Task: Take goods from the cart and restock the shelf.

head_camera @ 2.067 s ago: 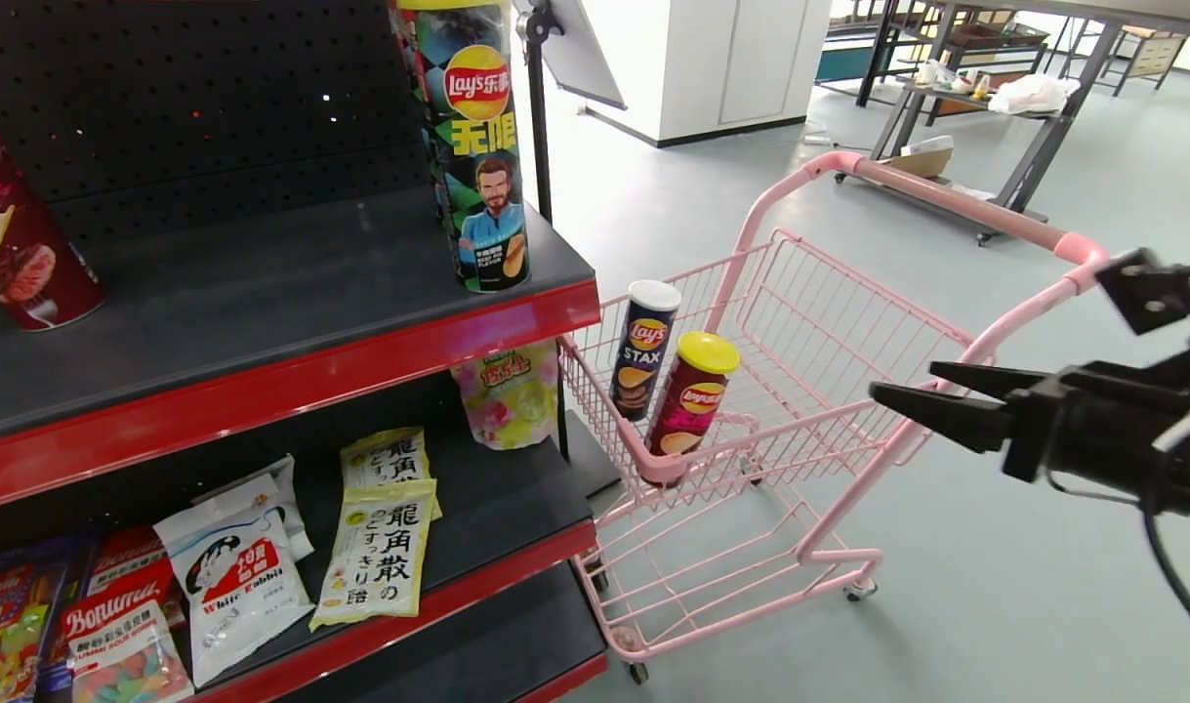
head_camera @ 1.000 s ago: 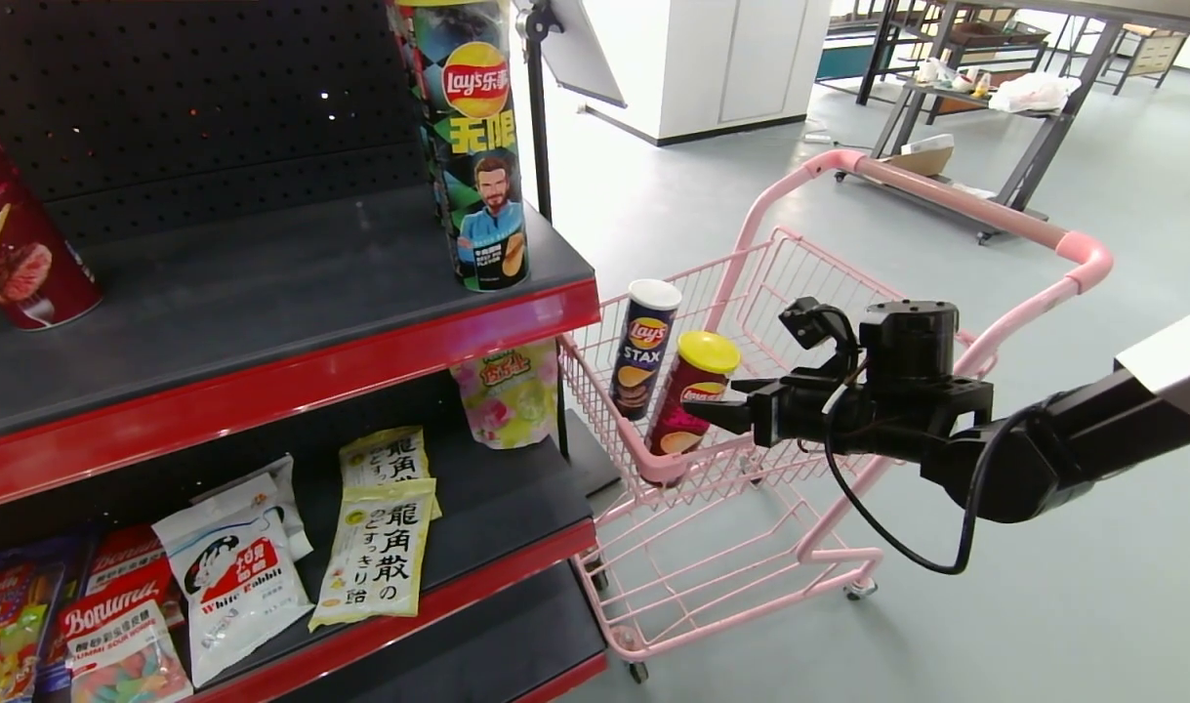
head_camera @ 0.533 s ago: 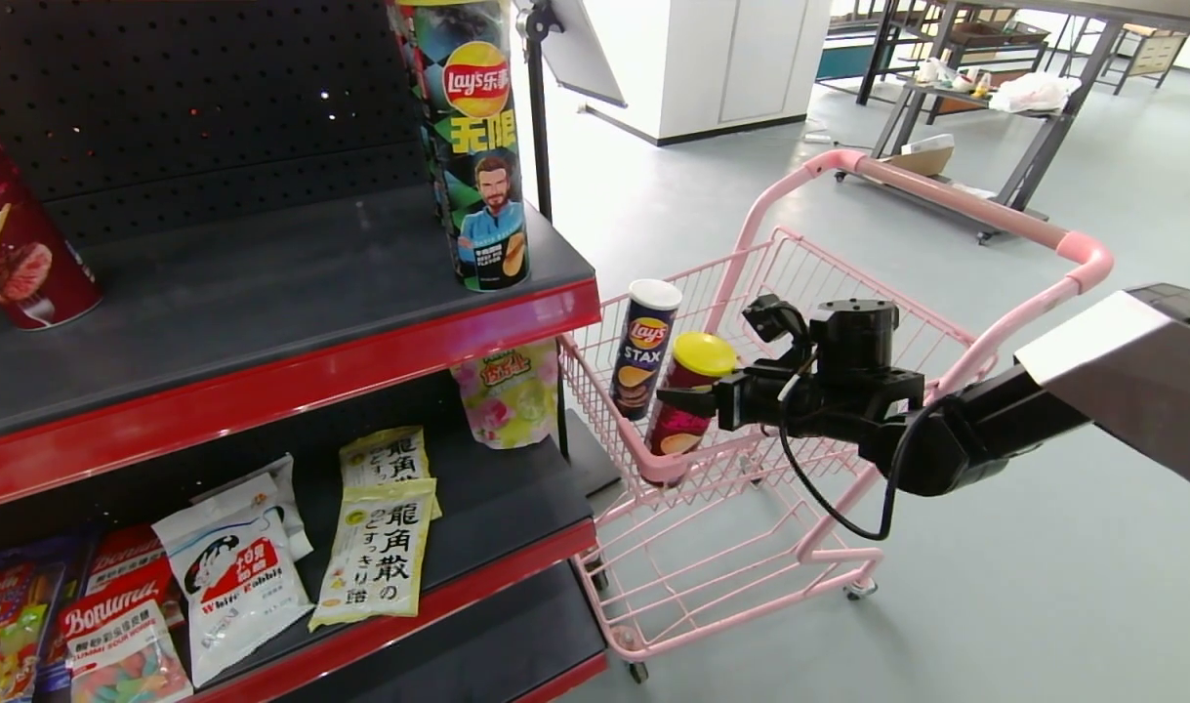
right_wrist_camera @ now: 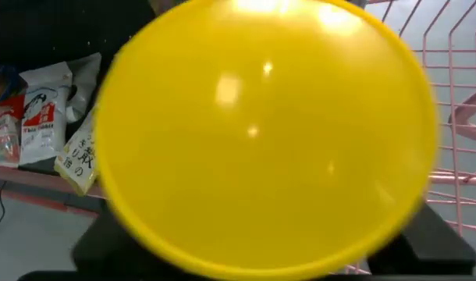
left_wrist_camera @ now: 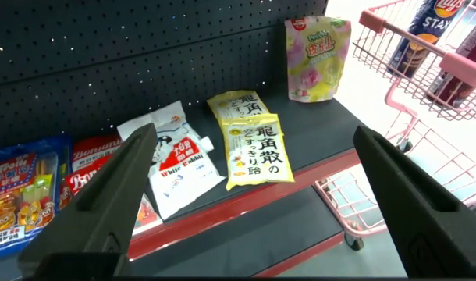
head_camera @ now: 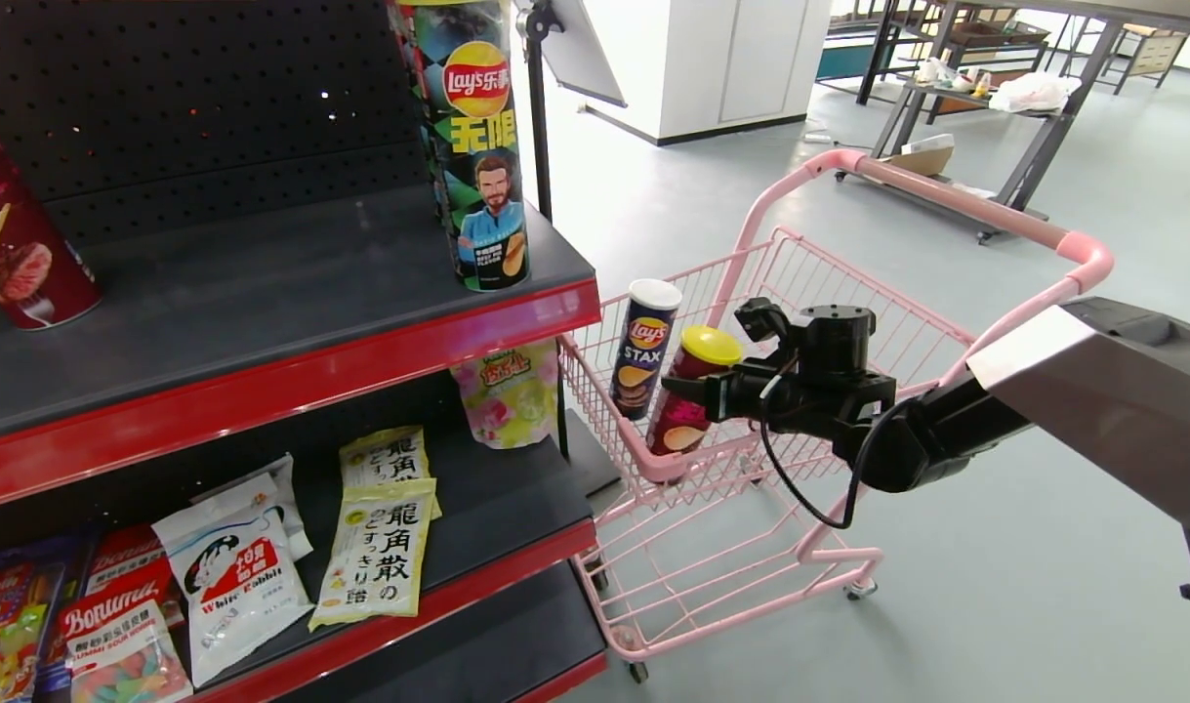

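A maroon chip can (head_camera: pixel 680 428) with a yellow lid (right_wrist_camera: pixel 261 133) leans in the front corner of the pink cart (head_camera: pixel 946 200), beside a dark blue chip can (head_camera: pixel 641 351) with a white lid. My right gripper (head_camera: pixel 675 384) is shut on the maroon can just under its lid, one finger crossing its front. The yellow lid sits close in the right wrist view, with dark fingers (right_wrist_camera: pixel 445 246) either side. My left gripper (left_wrist_camera: pixel 253 211) is open, facing the lower shelf (left_wrist_camera: pixel 300 195) with nothing between its fingers.
The upper shelf (head_camera: pixel 263 283) holds a tall chip can (head_camera: pixel 477 146) at its right end and a dark red can (head_camera: pixel 19 264) at the far left, with bare board between. Candy bags (head_camera: pixel 375 552) lie on the lower shelf. Tables stand on the floor behind the cart.
My right arm swung in from the right into the cart and its fingers closed around the maroon can. The can now leans a little more and its lid sits slightly higher.
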Controlling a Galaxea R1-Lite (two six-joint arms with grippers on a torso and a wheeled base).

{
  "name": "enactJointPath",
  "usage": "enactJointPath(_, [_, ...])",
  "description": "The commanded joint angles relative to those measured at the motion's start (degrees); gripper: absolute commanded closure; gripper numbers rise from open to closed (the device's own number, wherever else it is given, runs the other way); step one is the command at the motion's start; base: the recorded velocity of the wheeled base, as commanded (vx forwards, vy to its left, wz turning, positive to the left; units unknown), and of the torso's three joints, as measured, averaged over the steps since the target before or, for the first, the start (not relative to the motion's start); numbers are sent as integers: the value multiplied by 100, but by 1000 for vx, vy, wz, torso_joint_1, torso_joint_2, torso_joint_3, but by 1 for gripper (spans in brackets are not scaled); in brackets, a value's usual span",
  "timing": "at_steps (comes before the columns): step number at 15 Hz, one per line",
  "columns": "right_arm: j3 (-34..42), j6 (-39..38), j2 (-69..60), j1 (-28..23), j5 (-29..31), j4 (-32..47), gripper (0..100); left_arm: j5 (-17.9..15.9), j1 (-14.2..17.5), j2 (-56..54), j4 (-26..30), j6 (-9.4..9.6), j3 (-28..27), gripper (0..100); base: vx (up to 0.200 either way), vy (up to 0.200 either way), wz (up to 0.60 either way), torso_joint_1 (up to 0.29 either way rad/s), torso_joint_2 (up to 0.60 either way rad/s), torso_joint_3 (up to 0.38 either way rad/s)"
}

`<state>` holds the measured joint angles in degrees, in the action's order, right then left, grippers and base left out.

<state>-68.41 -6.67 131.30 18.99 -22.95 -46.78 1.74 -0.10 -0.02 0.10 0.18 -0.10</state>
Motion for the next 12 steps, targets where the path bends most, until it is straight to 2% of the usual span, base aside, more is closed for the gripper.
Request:
enactJointPath(1, [-67, -63, 71, 17, -7, -16, 100, 1, 1, 2, -1, -1, 1, 0, 0, 0, 0, 0, 0, 0])
enactJointPath(5, [-58, 43, -175, 26, 19, -42, 100, 1, 1, 2, -1, -1, 1, 0, 0, 0, 0, 0, 0, 0])
enactJointPath(10, [-120, 245, -1555, -36, 19, 204, 100, 1, 1, 2, -1, -1, 1, 0, 0, 0, 0, 0, 0, 0])
enactJointPath(12, [-225, 254, -2127, -36, 19, 608, 100, 1, 1, 2, -1, -1, 1, 0, 0, 0, 0, 0, 0, 0])
